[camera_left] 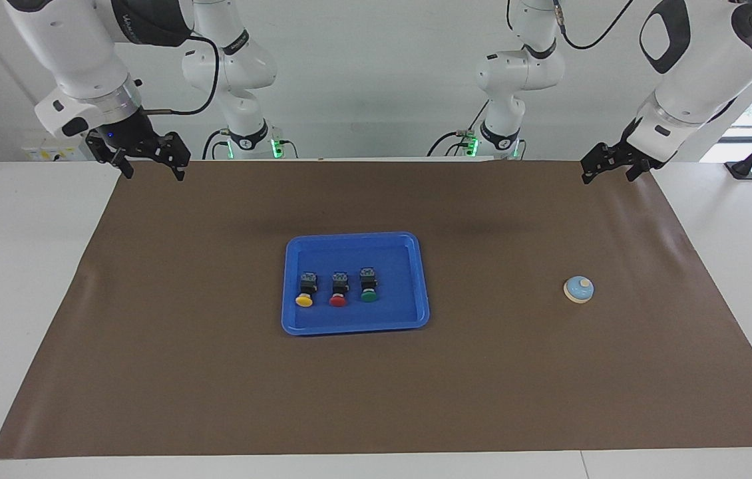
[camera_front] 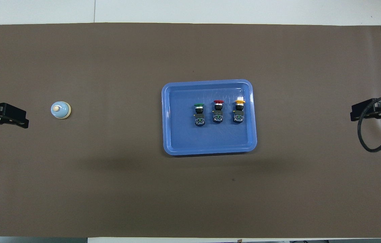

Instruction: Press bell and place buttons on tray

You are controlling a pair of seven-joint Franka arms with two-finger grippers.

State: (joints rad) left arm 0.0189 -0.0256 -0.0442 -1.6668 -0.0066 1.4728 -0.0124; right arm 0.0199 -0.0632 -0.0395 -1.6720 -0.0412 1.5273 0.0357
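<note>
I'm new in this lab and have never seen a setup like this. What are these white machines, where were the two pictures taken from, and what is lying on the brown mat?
The white machines are two robot arms, each ending in a black two-fingered claw. One picture faces them across the table; the other looks straight down from above the middle of the table. Both show the same moment.

On the brown mat lies a blue tray holding three push-buttons in a row: yellow button, red button and green button. A small blue bell stands on the mat toward the left arm's end.

The left claw and right claw hang open over the mat's two ends, holding nothing.
</note>
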